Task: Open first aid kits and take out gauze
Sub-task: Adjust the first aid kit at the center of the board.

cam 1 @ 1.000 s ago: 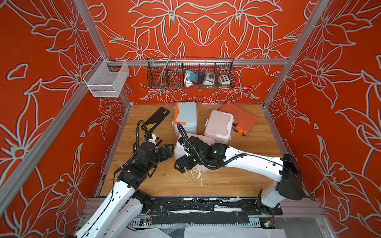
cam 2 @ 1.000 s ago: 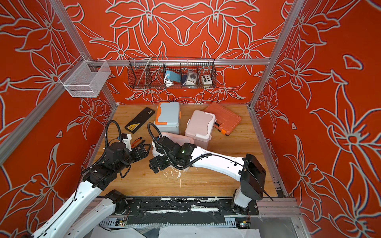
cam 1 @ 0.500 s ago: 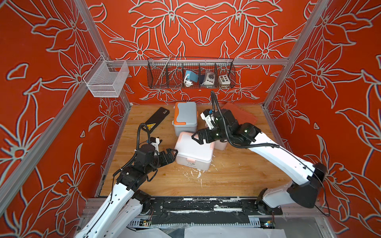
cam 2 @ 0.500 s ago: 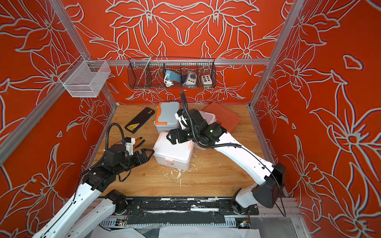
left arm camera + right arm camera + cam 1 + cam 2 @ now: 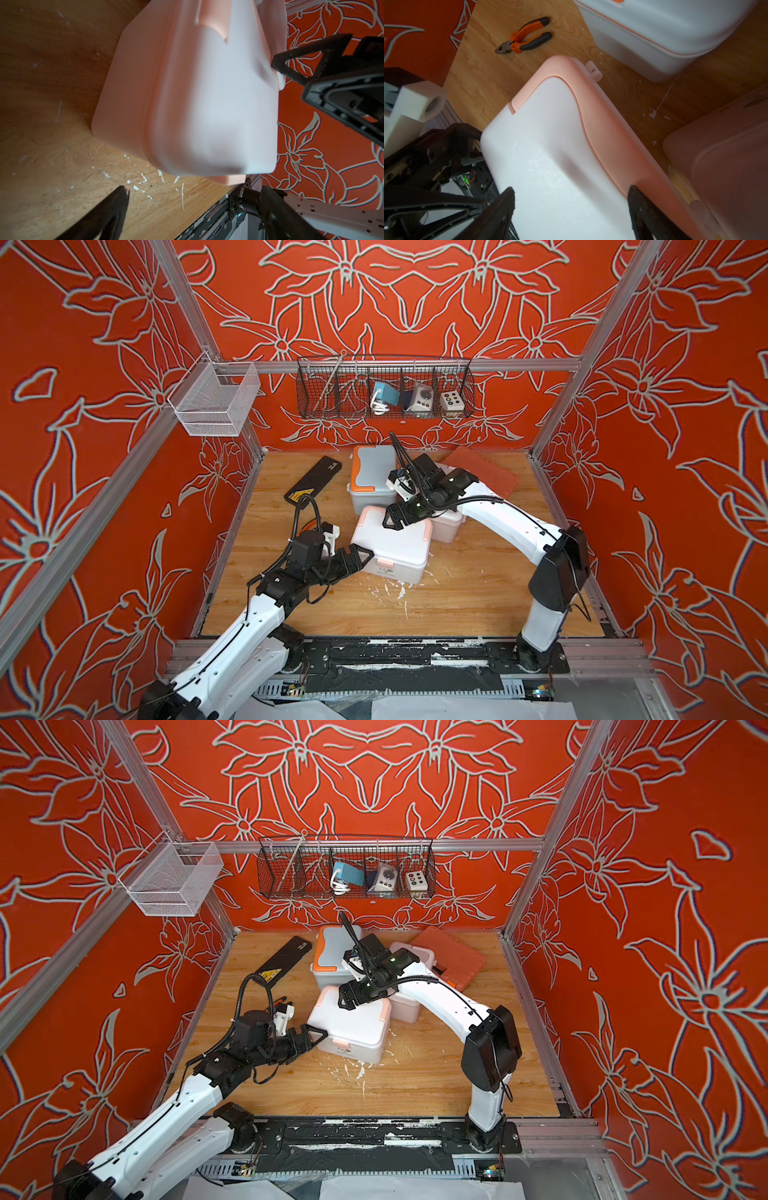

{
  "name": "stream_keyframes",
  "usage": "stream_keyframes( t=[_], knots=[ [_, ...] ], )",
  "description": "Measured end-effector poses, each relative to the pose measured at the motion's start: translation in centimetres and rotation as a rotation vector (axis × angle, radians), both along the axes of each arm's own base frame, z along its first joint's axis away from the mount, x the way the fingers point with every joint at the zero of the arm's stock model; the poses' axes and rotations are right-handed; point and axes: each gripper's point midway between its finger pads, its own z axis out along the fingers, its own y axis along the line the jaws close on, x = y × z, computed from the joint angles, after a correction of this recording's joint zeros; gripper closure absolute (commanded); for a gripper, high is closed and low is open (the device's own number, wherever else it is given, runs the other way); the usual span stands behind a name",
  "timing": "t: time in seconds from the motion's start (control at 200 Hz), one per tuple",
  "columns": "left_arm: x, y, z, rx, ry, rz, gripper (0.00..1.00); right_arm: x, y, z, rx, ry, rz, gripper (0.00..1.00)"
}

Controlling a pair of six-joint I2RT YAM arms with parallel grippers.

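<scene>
Right fingers point(image 5: 643, 212) spread over the closed white kit point(image 5: 550, 155), peach-trimmed.

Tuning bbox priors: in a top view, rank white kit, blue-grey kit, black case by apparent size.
1. white kit
2. blue-grey kit: partly hidden and farther back, so the gap to white is unsure
3. black case

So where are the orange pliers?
The pliers show in the right wrist view, lying flat on the wooden table on the robot's left side, between the red wall and the white kit.
</scene>
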Motion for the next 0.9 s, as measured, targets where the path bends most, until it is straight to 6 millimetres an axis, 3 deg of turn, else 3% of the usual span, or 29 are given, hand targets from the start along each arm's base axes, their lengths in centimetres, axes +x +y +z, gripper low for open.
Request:
stream_keyframes(
  t=[0.26,0.45,0.636,0.901],
  knots=[
    [2.3,-1.5,-1.0,-0.020,0.021,-0.026,0.05,-2.5,-3.5,-0.6,-0.040,-0.025,-0.020,0.17],
    [5.6,-2.9,-0.8,-0.018,0.012,-0.042,0.06,-1.4,-5.4,-0.9,-0.087,-0.057,-0.087,0.18],
    [8.8,-4.0,-0.6,0.001,-0.004,-0.056,0.06,-1.7,-6.8,-0.8,-0.109,-0.064,-0.130,0.15],
    [11.2,-4.6,-0.4,0.036,-0.051,-0.073,0.06,-1.0,-9.2,-0.8,-0.148,-0.052,-0.198,0.08]
  ],
)
